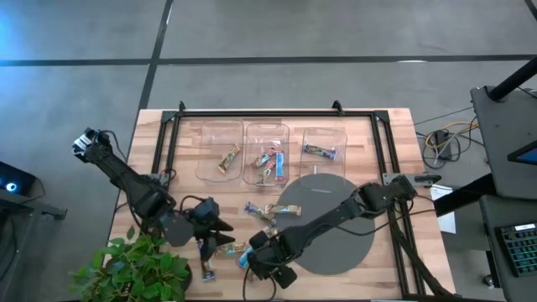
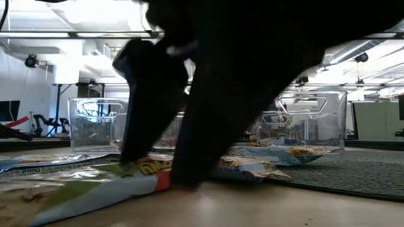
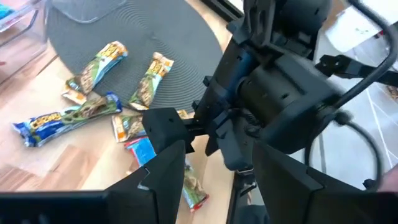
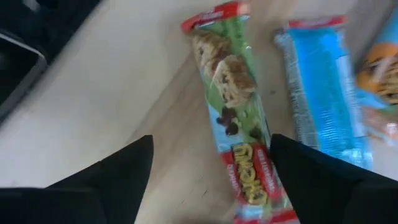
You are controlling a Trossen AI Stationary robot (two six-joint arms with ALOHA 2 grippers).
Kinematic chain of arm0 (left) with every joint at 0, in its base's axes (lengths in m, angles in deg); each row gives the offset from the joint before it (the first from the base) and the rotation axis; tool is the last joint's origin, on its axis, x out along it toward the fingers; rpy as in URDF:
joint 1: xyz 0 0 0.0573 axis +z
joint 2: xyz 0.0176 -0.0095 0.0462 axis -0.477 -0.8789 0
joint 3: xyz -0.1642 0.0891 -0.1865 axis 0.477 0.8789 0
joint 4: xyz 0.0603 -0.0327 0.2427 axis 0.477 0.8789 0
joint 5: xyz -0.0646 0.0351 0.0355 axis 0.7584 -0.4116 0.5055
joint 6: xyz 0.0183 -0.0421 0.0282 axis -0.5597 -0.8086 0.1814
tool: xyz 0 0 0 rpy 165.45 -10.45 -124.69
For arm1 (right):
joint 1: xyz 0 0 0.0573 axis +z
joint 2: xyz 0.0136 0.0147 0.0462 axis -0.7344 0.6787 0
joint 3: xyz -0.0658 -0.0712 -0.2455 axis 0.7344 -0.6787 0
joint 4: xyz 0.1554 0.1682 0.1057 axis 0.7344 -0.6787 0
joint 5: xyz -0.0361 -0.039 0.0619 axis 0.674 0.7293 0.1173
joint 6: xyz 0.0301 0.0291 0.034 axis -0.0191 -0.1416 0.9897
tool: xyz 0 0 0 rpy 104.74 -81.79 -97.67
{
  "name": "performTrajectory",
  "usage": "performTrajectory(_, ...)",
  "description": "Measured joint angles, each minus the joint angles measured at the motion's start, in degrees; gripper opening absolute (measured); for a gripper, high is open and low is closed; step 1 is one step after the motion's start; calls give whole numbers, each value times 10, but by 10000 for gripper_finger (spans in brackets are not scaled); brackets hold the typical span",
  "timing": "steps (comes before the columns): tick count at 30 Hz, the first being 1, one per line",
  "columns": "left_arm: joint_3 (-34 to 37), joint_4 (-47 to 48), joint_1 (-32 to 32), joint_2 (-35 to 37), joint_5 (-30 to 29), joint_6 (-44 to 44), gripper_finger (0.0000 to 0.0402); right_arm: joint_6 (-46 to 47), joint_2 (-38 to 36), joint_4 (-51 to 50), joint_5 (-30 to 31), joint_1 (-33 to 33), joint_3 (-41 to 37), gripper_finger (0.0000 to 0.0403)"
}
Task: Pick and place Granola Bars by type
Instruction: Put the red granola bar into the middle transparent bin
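Two open pincers [image 4: 208, 180], green bar [image 4: 239, 118] between

Left hand [image 1: 220, 241] and right hand [image 1: 262, 258] crowded together beside the round mat [image 1: 352, 243], loose granola bars [image 1: 262, 214] between them, three clear bins [image 1: 267, 153] walling the mat's far side, potted plant [image 1: 134, 270] blocking the corner beyond the left hand

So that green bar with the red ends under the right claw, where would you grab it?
Across its middle, coming straight down. The green bar lies flat on the wood and is long and narrow, so the right gripper, open astride it, can close on its long edges. A blue bar beside it leaves little room there.
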Motion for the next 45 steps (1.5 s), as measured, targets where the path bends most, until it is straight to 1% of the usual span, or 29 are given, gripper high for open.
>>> performTrajectory(4,0,12,0,0,-4,-5,170,0,13,6,26,-3,-1,278)
performTrajectory(8,0,16,0,0,-10,-6,170,2,16,7,34,-6,-1,249)
performTrajectory(11,0,17,0,0,-18,-6,170,3,16,-2,33,-8,-1,219)
performTrajectory(14,0,18,0,0,-19,-5,170,3,13,-23,33,-11,-1,174)
performTrajectory(17,0,20,0,0,-20,-4,170,3,8,-54,29,-14,-1,118)
performTrajectory(20,1,26,0,-1,-44,2,170,2,-4,-93,-2,-16,-3,67)
performTrajectory(22,5,25,0,-2,-65,13,170,7,-17,-97,-6,-16,-5,46)
performTrajectory(24,12,28,2,-2,-71,15,170,12,-42,-96,-5,-17,-5,39)
performTrajectory(26,19,27,2,-2,-72,18,170,16,-77,-96,14,-20,-5,42)
performTrajectory(28,24,34,2,-3,-72,18,170,17,-115,-100,58,-24,-4,50)
performTrajectory(31,30,37,2,-3,-72,18,170,34,-165,-111,141,-37,-9,57)
performTrajectory(35,38,38,2,-1,-69,16,170,97,-226,-131,198,-80,-32,55)
performTrajectory(38,41,33,1,-2,-83,-15,170,183,-258,-125,224,-142,-60,52)
performTrajectory(40,48,20,2,-2,-89,-35,170,276,-269,-120,228,-195,-77,52)
performTrajectory(41,52,20,2,-2,-91,-42,170,336,-272,-120,223,-226,-86,53)
performTrajectory(43,60,20,2,-2,-99,-55,170,449,-273,-114,191,-282,-106,56)
performTrajectory(45,66,20,2,-2,-107,-64,170,515,-269,-92,151,-332,-132,63)
